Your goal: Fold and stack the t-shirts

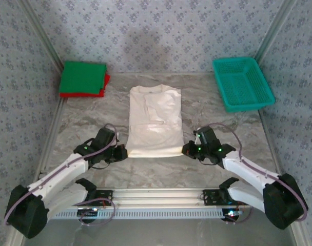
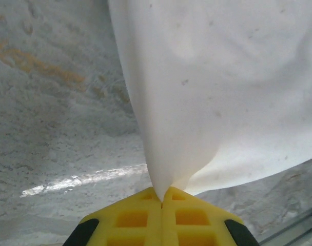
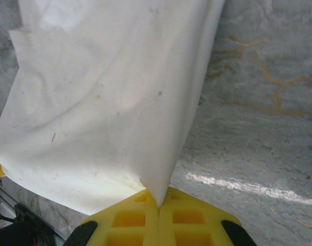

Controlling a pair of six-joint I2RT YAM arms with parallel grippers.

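Off-white t-shirt [image 1: 155, 122] was soft matt cloth, creased, w/ a few tiny dark specks. Green t-shirt [image 1: 83, 78] & red t-shirt [image 1: 106, 80] under it were matt cloth too, lying flat. Tabletop [image 1: 84, 123] looked like grey marbled stone or laminate, smooth, semi-gloss w/ a bright light streak. Left claw [image 2: 161, 192] & right claw [image 3: 159, 197] were matt yellow plastic w/ moulded square recesses, black bits at the sides. Basket [image 1: 243, 82] was teal plastic mesh w/ a slight sheen. Arm shells [image 1: 58, 174] were smooth white plastic. Near rail [image 1: 156, 195] looked like bare aluminium. Walls [image 1: 156, 31] had a matt patterned covering
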